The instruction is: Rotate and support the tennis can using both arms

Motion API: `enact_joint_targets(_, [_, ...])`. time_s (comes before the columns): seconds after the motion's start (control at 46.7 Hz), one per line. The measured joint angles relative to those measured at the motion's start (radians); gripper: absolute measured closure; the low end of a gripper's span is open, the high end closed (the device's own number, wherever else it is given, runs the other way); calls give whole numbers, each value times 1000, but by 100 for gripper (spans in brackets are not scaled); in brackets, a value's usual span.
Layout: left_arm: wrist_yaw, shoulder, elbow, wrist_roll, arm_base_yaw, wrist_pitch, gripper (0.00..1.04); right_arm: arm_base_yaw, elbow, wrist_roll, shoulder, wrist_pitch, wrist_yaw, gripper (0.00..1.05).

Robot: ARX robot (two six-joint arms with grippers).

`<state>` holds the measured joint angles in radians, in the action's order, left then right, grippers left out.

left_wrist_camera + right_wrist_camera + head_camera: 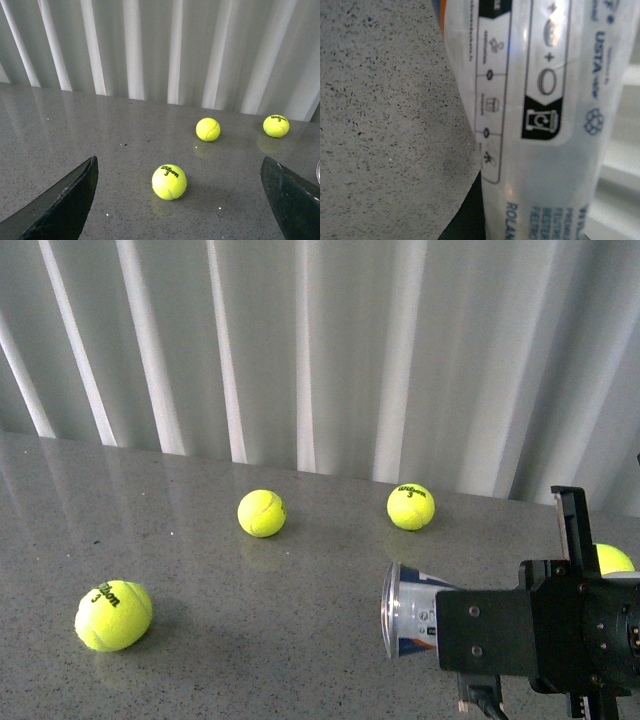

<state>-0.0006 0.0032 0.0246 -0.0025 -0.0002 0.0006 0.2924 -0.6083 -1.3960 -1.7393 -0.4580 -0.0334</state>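
- The right tool (480,630) is seen low at the right of the front view, set over one end of the tennis can (410,610). Its jaws are hidden behind its own black housing, so it cannot be told whether they are clamped.
- In the right wrist view the can is found hard up against the lens, which suggests it is between or just beside those jaws.
- The can is laid on its side close to the desk (250,660). Its long axis runs across the robot's front and its round mouth is turned toward the left arm's side.
- The left tool (178,161) is spread wide and nothing is held in it. It is absent from the front view and is judged well apart from the can.
- A pale sliver at the edge of the left wrist view is probably the can's rim.
- Tennis balls (262,513) are scattered on the desk between.
- The right arm is judged much the nearer. For support, the left tool would have to be brought across to the mouth end, along that axis.
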Motion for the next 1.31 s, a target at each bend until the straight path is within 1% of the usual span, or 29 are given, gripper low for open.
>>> enact_joint_targets(0.086, [0, 0, 0, 0, 0, 0, 7, -2, 4, -68, -33, -57, -28, 98])
enact_joint_targets(0.171, [0, 0, 0, 0, 0, 0, 7, -2, 1, -126, -81, -131, -32, 98])
enact_joint_targets(0.3, [0, 0, 0, 0, 0, 0, 7, 0, -40, -136, -172, -164, -23, 98])
enact_joint_targets(0.535, [0, 0, 0, 0, 0, 0, 7, 19, -133, -20, -250, -133, 7, 98])
enact_joint_targets(0.663, [0, 0, 0, 0, 0, 0, 7, 45, -176, 72, -281, -117, 20, 98])
enact_joint_targets(0.963, [0, 0, 0, 0, 0, 0, 7, 111, -188, 276, -303, -77, 9, 98])
enact_joint_targets(1.306, [0, 0, 0, 0, 0, 0, 7, 118, -158, 308, -338, -103, 11, 98])
